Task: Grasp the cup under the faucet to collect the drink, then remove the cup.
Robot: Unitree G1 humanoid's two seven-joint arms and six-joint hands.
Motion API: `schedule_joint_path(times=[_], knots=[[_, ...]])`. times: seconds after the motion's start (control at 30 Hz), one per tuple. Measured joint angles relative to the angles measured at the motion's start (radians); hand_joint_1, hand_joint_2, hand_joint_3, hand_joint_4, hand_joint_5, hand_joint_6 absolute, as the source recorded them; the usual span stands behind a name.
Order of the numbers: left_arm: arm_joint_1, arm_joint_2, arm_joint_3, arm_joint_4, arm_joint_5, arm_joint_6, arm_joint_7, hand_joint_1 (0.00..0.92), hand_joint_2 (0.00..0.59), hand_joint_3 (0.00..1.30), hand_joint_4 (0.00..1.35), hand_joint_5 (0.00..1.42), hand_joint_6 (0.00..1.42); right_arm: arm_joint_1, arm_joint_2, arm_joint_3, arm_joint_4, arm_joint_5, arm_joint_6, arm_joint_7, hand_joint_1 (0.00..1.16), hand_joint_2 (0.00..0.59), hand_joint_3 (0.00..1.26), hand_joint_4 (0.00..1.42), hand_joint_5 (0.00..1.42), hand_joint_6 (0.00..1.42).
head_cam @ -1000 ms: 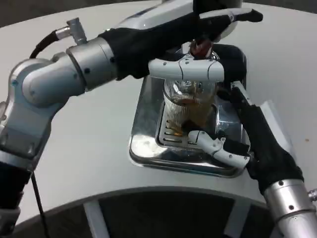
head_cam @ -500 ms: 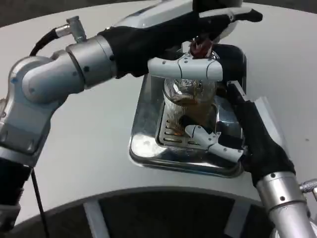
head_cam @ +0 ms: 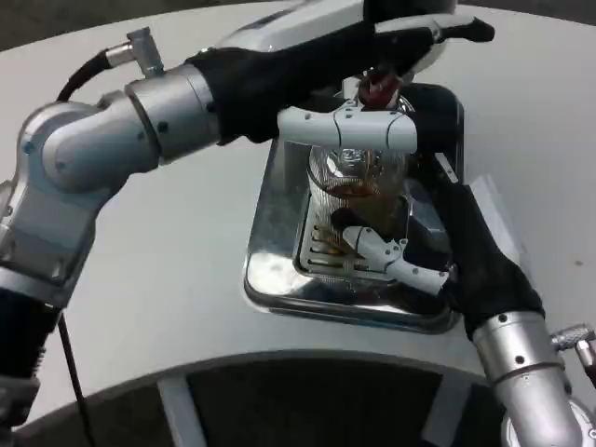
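Note:
A clear cup (head_cam: pixel 358 191) with brown drink in it stands on the grate of a silver drip tray (head_cam: pixel 275 270), right under the red-tipped faucet (head_cam: pixel 377 90). My right hand (head_cam: pixel 438 256) comes in from the lower right and reaches around the cup, its thumb (head_cam: pixel 382 253) against the cup's lower front. A white finger (head_cam: pixel 345 128) lies across the cup's upper part; whose it is I cannot tell. My left arm reaches across from the left, and my left hand (head_cam: pixel 419 33) lies over the faucet's top. Its fingers' closure is hidden.
The white table (head_cam: pixel 186 307) curves to a front edge just below the tray. My left forearm (head_cam: pixel 177 116) spans the space left of the tray, above the table. A dark base (head_cam: pixel 438 102) rises behind the cup.
My right hand has slid left and a little up, bringing its thumb closer onto the cup's lower front. The left arm and the cup have stayed in place.

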Motion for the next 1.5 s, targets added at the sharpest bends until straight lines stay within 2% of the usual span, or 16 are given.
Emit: schedule_joint_path(times=[0.37,1.5], knots=[[-0.010,0.000,-0.010,0.018,0.011,-0.027,0.002,0.000,0.096,0.12,0.00,0.03,0.09,-0.015,0.009,0.004,0.031,0.005,-0.009,-0.008,0.69,0.244,0.06,0.09,0.15,0.16],[-0.009,0.010,-0.019,0.011,0.012,-0.024,0.002,0.000,0.101,0.12,0.00,0.04,0.10,-0.041,0.053,0.028,0.083,0.012,-0.013,-0.053,0.69,0.248,0.07,0.09,0.15,0.16]])
